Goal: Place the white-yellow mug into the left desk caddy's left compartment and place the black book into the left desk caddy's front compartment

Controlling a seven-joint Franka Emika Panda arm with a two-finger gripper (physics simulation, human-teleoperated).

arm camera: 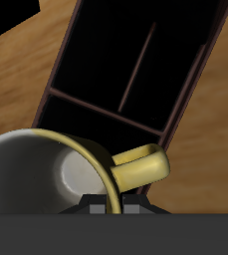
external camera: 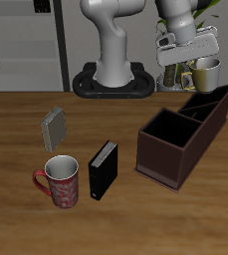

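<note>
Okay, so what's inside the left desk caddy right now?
Nothing shows inside the left desk caddy; its visible compartments look dark and bare. The white-yellow mug hangs above it in the gripper. The near wall hides part of the floor.

White-yellow mug point(arm camera: 46, 174) held above left desk caddy point(arm camera: 135, 70)

A simulated study or office corner: a wooden table point(external camera: 16, 214) carries a desk caddy point(external camera: 180, 139), a black book point(external camera: 103, 170), a grey book point(external camera: 54, 127) and a red mug point(external camera: 61, 182). Grey shelving point(external camera: 21, 40) stands behind, beside a robot arm point(external camera: 115, 40).
</note>
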